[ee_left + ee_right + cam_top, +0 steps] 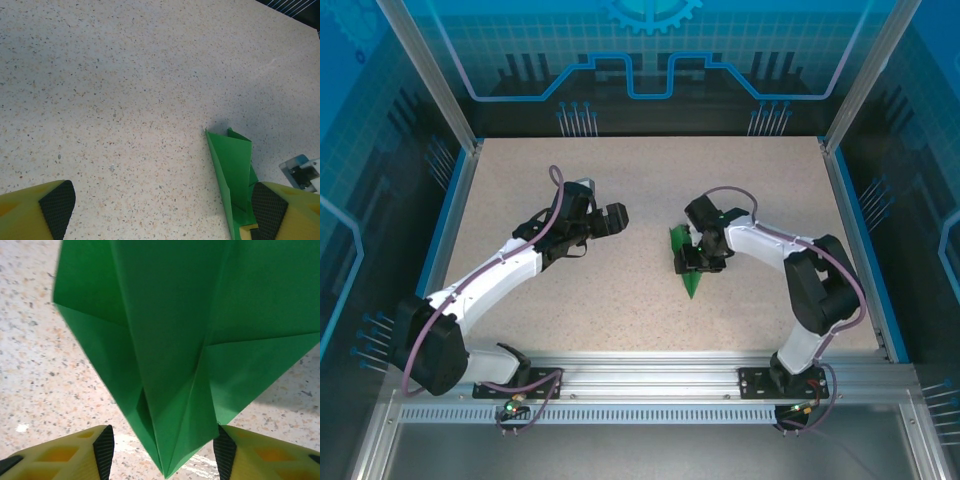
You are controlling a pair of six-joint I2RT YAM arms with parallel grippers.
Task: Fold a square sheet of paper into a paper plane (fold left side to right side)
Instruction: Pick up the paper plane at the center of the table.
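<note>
In the overhead view the right gripper (703,258) sits over the middle of the paper plane (689,283), so only a green edge on its far side and the pointed near tip show past the fingers, and the creases cannot be made out from there. From the right wrist the plane's wide end is cut off by the top of the frame. Its narrow point lies between the two yellow fingers (102,452), which stand apart. The pad on the picture's left is clear of the paper, while the other sits right at the paper's edge, and whether it touches cannot be told. From the left wrist the plane runs out at the bottom of the frame beside one finger. The left gripper (612,218) is spread wide with nothing between its pads, hovering over the speckled table (650,340), left of the plane and apart from it. One plane, lying near the table's middle; two arms, two grippers
</note>
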